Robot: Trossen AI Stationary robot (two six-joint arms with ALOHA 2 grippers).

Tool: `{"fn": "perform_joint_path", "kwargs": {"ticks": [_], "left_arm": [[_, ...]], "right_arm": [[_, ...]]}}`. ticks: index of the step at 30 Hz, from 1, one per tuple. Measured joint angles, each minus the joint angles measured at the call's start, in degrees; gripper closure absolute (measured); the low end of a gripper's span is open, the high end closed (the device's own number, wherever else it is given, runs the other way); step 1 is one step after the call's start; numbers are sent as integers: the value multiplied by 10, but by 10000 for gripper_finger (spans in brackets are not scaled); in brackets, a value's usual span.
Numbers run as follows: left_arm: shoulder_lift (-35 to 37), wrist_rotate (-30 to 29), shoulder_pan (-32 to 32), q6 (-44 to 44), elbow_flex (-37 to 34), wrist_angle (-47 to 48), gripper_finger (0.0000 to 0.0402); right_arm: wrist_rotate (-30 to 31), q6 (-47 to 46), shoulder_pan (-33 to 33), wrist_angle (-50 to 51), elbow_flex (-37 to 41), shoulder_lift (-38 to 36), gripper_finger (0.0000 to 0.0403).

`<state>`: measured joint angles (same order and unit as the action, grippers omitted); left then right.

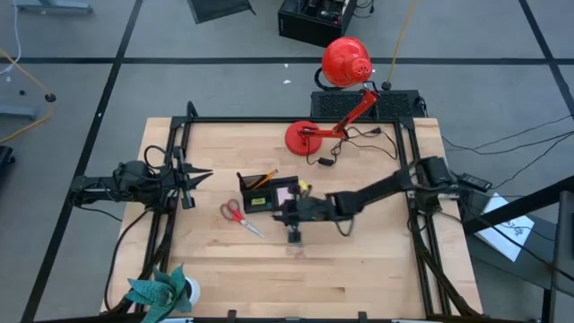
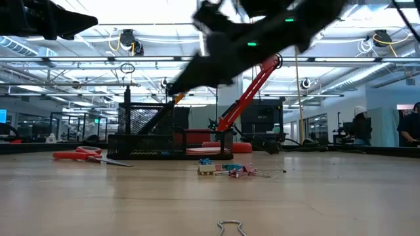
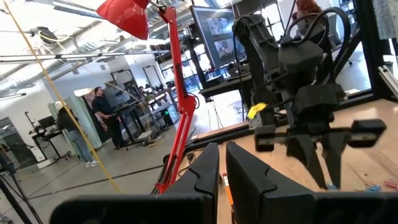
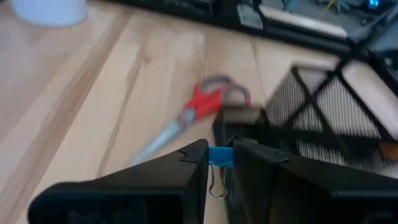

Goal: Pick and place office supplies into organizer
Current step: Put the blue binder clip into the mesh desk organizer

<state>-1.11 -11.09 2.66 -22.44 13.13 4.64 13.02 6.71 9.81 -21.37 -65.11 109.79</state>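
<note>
1. Our right gripper (image 4: 220, 155) jaws pinch a blue binder clip (image 4: 219, 157); organizer (image 1: 267, 192) lies at ten o'clock.
2. The thin hold may slip; the clip could drop beside the scissors (image 1: 237, 213).
3. Left gripper (image 1: 188, 176) jaws nearly closed, empty.

Organizer (image 4: 336, 112) blurred and cut off by the edge in the right wrist view, small clips (image 2: 226, 169) on the tabletop too small to tell, plant (image 1: 160, 292) partly cut off

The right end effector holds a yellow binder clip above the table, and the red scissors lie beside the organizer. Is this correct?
Not quite: the binder clip in the right end effector is blue, as the right wrist view shows. The red scissors do lie beside the organizer.
</note>
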Motion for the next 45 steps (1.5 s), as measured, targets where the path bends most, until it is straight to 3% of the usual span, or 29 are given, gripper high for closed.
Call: {"fn": "perform_joint_path", "kwargs": {"ticks": [7,13,21,25,36,41,45], "left_arm": [[0,0,0,-4,0,-1,366],[0,0,0,-3,0,-2,366],[0,0,0,-9,0,-1,366],[0,0,0,-12,0,-2,366],[0,0,0,-12,0,-2,366],[0,0,0,-12,0,-1,366],[0,0,0,-11,0,-1,366]], "right_arm": [[-42,22,-32,32,-105,87,351],[5,22,-43,36,-113,106,351],[18,41,-50,27,-113,104,348],[20,12,-50,39,-113,104,326],[65,-13,-48,32,-113,104,219],[65,2,-32,48,-112,81,214],[63,20,6,96,-113,38,232]]}}
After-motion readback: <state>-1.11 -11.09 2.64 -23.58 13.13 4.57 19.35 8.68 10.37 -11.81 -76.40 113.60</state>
